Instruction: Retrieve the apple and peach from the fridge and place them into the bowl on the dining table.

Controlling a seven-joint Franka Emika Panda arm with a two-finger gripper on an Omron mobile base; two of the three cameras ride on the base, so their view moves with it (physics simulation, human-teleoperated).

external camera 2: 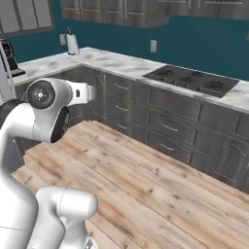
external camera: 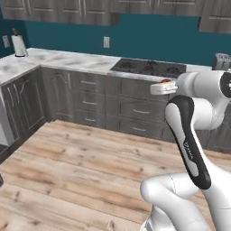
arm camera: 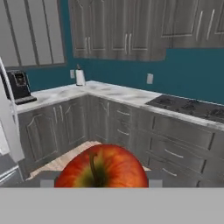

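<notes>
A red apple [arm camera: 103, 168] with a yellowish patch around its stem sits between my fingers, close in front of the hand camera. My gripper [arm camera: 101, 181] is shut on it. In the left base view the gripper [external camera: 161, 87] is held out level at counter height, with a sliver of the red apple [external camera: 166, 81] showing at its tip. The right base view shows the white hand [external camera 2: 87, 92] pointing toward the corner cabinets. The peach, the bowl and the dining table are out of view. A tall pale grey edge [arm camera: 9, 131] at the far left may be the fridge.
Dark grey drawer cabinets [external camera: 90, 99] with a marble top run along the teal wall and around the corner. A black cooktop [external camera: 149, 67], a paper towel roll [external camera: 19, 45], a coffee machine [arm camera: 17, 85] and a toaster [external camera: 221, 61] stand on the counter. A wooden floor [external camera: 90, 158] lies ahead.
</notes>
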